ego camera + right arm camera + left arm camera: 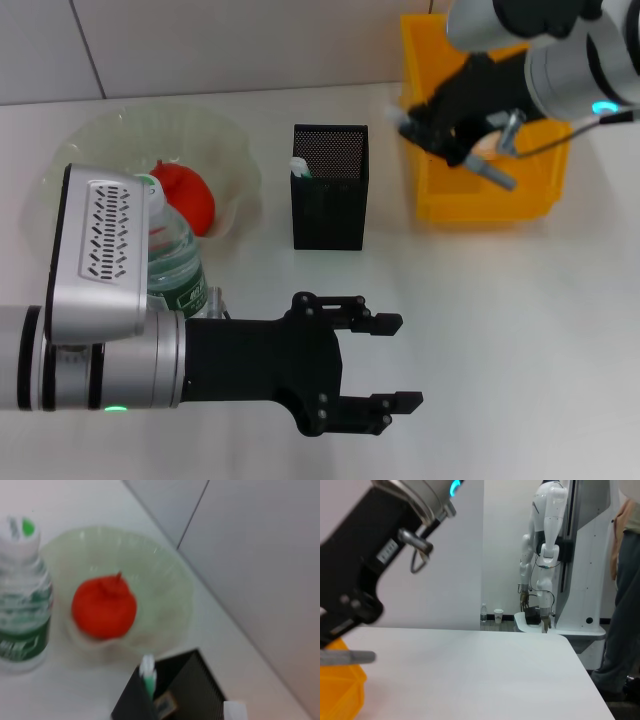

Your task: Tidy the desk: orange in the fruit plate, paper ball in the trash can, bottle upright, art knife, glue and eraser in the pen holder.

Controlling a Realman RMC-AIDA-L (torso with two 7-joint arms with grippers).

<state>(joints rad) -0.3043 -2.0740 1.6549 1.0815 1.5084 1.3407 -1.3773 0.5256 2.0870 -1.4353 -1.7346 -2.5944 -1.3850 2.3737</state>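
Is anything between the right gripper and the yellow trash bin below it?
Yes, a grey stick. The right gripper hangs directly over the open bright yellow rectangular plastic trash can, with the stick held in its jaws.

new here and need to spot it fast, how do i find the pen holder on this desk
Start at the yellow bin at the desk's back edge, then look toward the robot's left. The pen holder stands between that bin and the pale-green fruit plate. It is the only black square mesh cup, with a white-and-green stick poking out of its top.
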